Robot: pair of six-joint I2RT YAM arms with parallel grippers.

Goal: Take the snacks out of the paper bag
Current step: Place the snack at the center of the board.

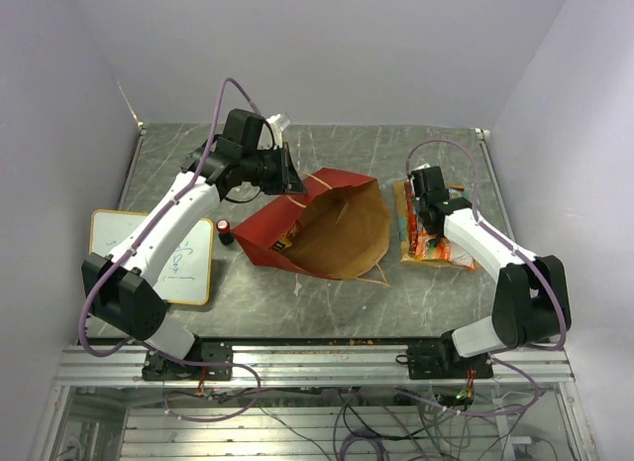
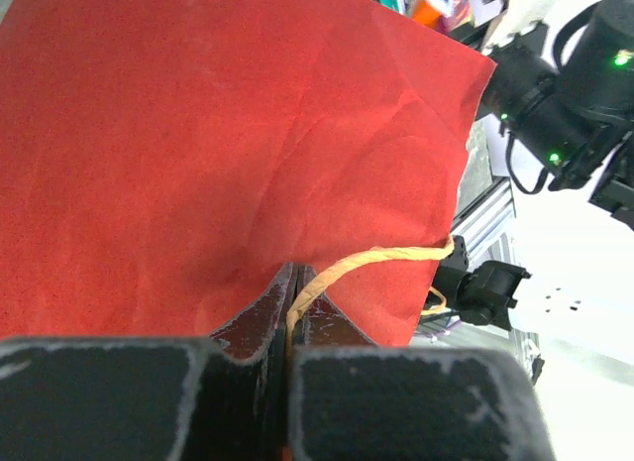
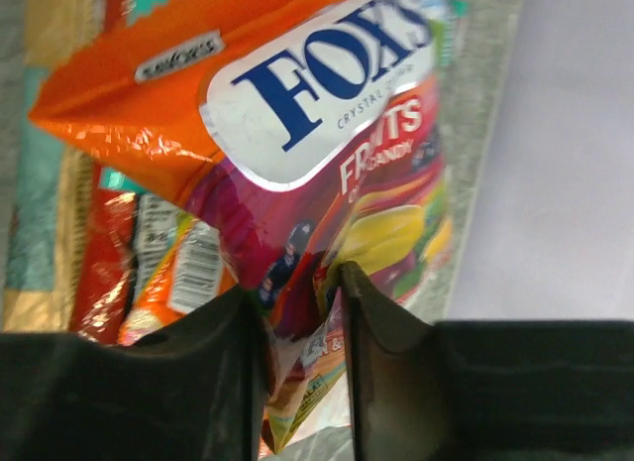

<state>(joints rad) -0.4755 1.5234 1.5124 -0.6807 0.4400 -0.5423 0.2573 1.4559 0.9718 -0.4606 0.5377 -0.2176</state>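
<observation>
The paper bag (image 1: 332,228) lies on its side mid-table, red outside, with its brown inside facing the camera. My left gripper (image 1: 293,178) is shut on its thin cord handle (image 2: 376,258) at the bag's upper rim, close against the red paper (image 2: 228,134). A packet (image 1: 287,238) shows inside the bag's left corner. At the right, several snacks (image 1: 431,245) lie stacked on the table. My right gripper (image 3: 302,292) hovers over them with its jaws apart. The crumpled edge of a multicoloured Fox's candy packet (image 3: 327,114) sits loosely between the fingers. Red and orange packets (image 3: 99,263) lie beneath it.
A small red-and-black cylinder (image 1: 226,231) stands just left of the bag. A yellow-framed whiteboard (image 1: 158,253) lies at the left under my left arm. The side wall is close to the right of the snack pile.
</observation>
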